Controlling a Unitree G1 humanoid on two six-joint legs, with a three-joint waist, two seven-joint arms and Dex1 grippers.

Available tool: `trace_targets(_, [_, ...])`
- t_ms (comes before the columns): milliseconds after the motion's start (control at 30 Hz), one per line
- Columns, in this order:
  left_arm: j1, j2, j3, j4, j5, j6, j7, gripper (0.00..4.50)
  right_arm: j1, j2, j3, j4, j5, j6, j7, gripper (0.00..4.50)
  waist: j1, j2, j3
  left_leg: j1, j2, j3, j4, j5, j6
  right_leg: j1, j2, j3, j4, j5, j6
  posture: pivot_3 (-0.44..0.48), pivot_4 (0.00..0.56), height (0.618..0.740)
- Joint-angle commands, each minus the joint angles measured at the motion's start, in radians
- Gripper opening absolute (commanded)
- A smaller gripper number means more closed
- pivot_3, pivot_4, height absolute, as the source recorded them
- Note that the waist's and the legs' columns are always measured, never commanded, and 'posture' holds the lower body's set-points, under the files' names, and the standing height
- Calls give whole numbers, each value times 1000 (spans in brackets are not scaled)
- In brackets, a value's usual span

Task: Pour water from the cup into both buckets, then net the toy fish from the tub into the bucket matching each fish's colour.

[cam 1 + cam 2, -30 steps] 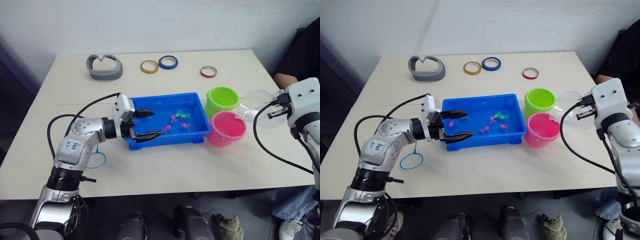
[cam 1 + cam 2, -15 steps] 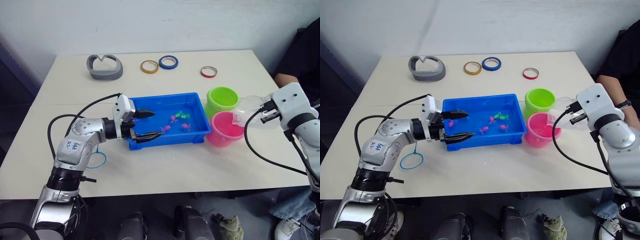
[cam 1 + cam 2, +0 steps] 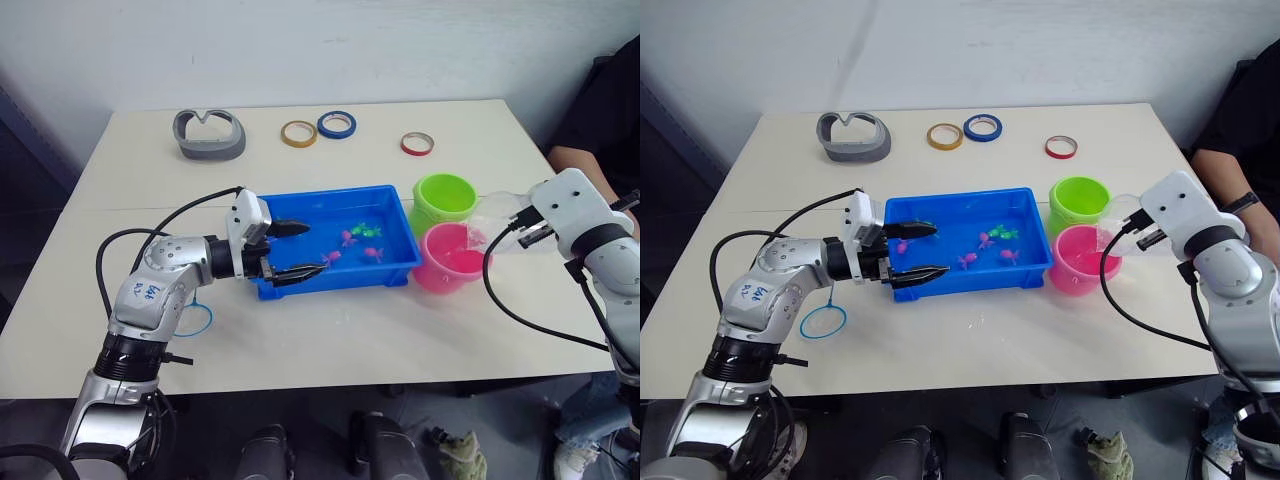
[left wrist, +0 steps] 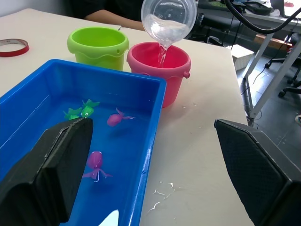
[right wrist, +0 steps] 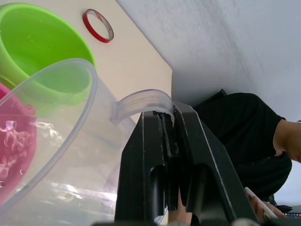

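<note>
My right gripper (image 5: 169, 123) is shut on the handle of the clear cup (image 3: 497, 214). The cup is tipped over the pink bucket (image 3: 452, 257), and a thin stream of water runs from its rim (image 4: 168, 19) into that bucket. Just behind the pink bucket stands the lime green bucket (image 3: 445, 198). The blue tub (image 3: 326, 192) holds water and several tiny fish, among them a pink one (image 4: 116, 117) and a green one (image 4: 81, 111). At the tub's left end my left gripper (image 3: 313, 248) is open, its fingers reaching in over the water and holding nothing.
At the back of the table lie a yellow tape roll (image 3: 298, 133), a blue tape roll (image 3: 336, 124), a red tape roll (image 3: 417, 144) and a grey curved object (image 3: 209, 134). A small blue hoop (image 3: 196, 319) lies by my left arm. A person (image 3: 592, 120) sits at the right.
My right gripper has carried the cup leftward and tipped it further, from beside the buckets to over the pink bucket. The left arm has not moved.
</note>
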State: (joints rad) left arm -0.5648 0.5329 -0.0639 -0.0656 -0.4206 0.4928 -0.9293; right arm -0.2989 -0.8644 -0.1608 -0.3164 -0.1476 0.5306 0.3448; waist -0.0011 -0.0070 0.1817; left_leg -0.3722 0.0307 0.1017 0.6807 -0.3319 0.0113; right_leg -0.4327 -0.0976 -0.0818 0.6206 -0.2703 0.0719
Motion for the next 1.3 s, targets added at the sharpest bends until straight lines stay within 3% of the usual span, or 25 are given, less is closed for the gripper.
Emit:
trace_targets(33, [-17,7,0,-29,5,-1,-1,4500,-29,-20,-20,-26,-33,-29,0,75,0,0,0,0,0,0,0,0,0,0,0,0,0,0,0,0,150,713])
trace_targets(667, [-5,10,1,-48,3,4,4,4500,-41,0,-9,1,-84,-79,14,75,0,0,0,0,0,0,1,0,0,0,0,0,1,0,0,0,150,713])
trace_targets(1067, [-54,-8,67,19,-43,32,24,4500,-99,122,-92,-6,24,100,8,75,0,0,0,0,0,0,2,0,0,0,0,0,2,0,0,0,150,713])
trace_targets(1300, [-124,-8,58,99,-10,2,15,4500,-213,158,-103,50,46,193,-36,75,-2,0,0,1,0,1,2,1,0,0,0,0,3,0,0,0,150,713])
